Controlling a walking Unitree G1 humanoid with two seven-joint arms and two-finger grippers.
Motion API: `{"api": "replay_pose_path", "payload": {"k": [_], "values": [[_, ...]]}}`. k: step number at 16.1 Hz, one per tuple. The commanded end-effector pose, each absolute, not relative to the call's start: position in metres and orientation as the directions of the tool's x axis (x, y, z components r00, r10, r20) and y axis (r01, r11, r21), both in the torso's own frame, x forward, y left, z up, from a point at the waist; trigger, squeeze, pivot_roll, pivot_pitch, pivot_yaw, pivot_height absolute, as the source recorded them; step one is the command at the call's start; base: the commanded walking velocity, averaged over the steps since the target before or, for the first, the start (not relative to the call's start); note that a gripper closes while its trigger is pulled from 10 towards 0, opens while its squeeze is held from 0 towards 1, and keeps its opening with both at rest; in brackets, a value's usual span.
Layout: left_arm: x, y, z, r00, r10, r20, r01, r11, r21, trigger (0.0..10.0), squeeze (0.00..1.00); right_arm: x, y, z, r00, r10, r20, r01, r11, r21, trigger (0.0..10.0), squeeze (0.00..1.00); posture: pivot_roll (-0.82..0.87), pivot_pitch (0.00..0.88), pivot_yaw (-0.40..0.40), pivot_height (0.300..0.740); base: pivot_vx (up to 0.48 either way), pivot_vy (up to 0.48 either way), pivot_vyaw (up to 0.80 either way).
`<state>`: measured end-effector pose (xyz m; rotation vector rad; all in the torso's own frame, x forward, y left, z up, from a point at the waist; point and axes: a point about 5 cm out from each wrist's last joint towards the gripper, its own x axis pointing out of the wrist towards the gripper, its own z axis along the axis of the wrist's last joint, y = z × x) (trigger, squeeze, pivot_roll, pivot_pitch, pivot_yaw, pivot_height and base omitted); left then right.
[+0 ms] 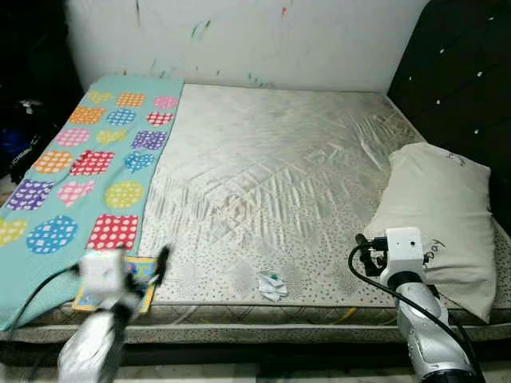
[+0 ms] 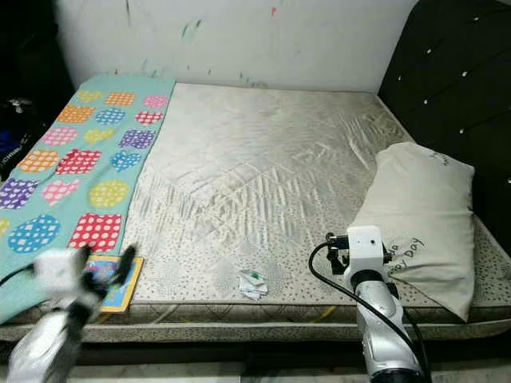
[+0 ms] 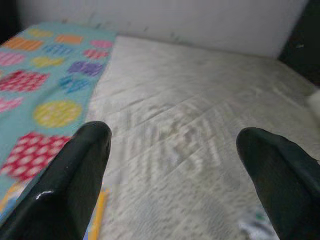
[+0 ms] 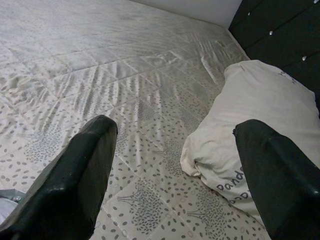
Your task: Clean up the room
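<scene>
Right tool (image 4: 172, 165), fingers wide apart, faces the pillow (image 1: 443, 215) lying lengthwise along the headboard (image 1: 463, 72).

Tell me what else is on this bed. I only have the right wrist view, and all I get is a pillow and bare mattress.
Observer: A teal blanket with colourful dotted patches covers the left side of the bed.
Operator: Any clutter to pick up?
Observer: A small crumpled white wrapper lies on the mattress near its front edge.
Operator: Where is the left hand?
Observer: The left hand is open at the bed's front left corner, above a flat colourful book by the blanket's front end.
</scene>
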<state>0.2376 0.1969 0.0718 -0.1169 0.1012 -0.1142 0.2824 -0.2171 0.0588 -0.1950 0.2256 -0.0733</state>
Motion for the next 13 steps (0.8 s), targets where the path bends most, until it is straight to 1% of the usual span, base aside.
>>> {"api": "replay_pose_path", "payload": {"k": [1, 3, 5, 7, 8, 10, 11, 13], "values": [[0.248, 0.178, 0.071, 0.976, -0.195, -0.097, 0.183, 0.975, -0.122, 10.0, 0.00, 0.285, -0.217, 0.063, 0.975, -0.099, -0.197, 0.060, 0.979, -0.195, 10.0, 0.00, -0.06, 0.000, -0.067, 0.740, 0.000, 0.000, 0.00], [0.258, 0.167, 0.072, 0.970, -0.227, -0.088, 0.214, 0.967, -0.135, 10.0, 0.00, 0.284, -0.217, 0.063, 0.976, -0.105, -0.192, 0.068, 0.979, -0.192, 10.0, 0.00, -0.08, 0.000, -0.054, 0.740, 0.000, 0.000, 0.00], [0.266, 0.161, 0.073, 0.967, -0.238, -0.088, 0.225, 0.965, -0.135, 10.0, 0.00, 0.281, -0.219, 0.062, 0.975, -0.115, -0.191, 0.077, 0.978, -0.194, 10.0, 0.00, -0.09, 0.000, -0.052, 0.740, 0.000, 0.000, 0.00], [0.270, 0.165, 0.067, 0.967, -0.223, -0.121, 0.209, 0.971, -0.118, 10.0, 0.00, 0.280, -0.219, 0.061, 0.974, -0.114, -0.195, 0.075, 0.978, -0.194, 10.0, 0.00, -0.09, 0.000, -0.051, 0.740, 0.000, 0.000, 0.00], [0.274, 0.170, 0.061, 0.970, -0.180, -0.165, 0.169, 0.983, -0.078, 10.0, 0.00, 0.282, -0.216, 0.060, 0.975, -0.100, -0.198, 0.061, 0.979, -0.197, 10.0, 0.00, -0.09, 0.000, -0.056, 0.740, 0.000, 0.000, 0.00], [0.276, 0.173, 0.059, 0.961, -0.207, -0.182, 0.201, 0.978, -0.051, 10.0, 0.00, 0.285, -0.213, 0.063, 0.977, -0.098, -0.190, 0.060, 0.978, -0.198, 10.0, 0.00, -0.08, 0.000, -0.052, 0.740, 0.000, 0.000, 0.00], [0.277, 0.175, 0.060, 0.963, -0.202, -0.177, 0.196, 0.979, -0.049, 10.0, 0.00, 0.285, -0.213, 0.063, 0.977, -0.101, -0.187, 0.063, 0.977, -0.202, 10.0, 0.00, -0.08, 0.000, -0.049, 0.740, 0.000, 0.000, 0.00], [0.278, 0.183, 0.068, 0.981, -0.149, -0.127, 0.147, 0.989, -0.027, 10.0, 0.00, 0.283, -0.219, 0.062, 0.972, -0.144, -0.184, 0.105, 0.973, -0.206, 10.0, 0.00, -0.09, 0.000, -0.038, 0.740, 0.000, 0.000, 0.00]]}}
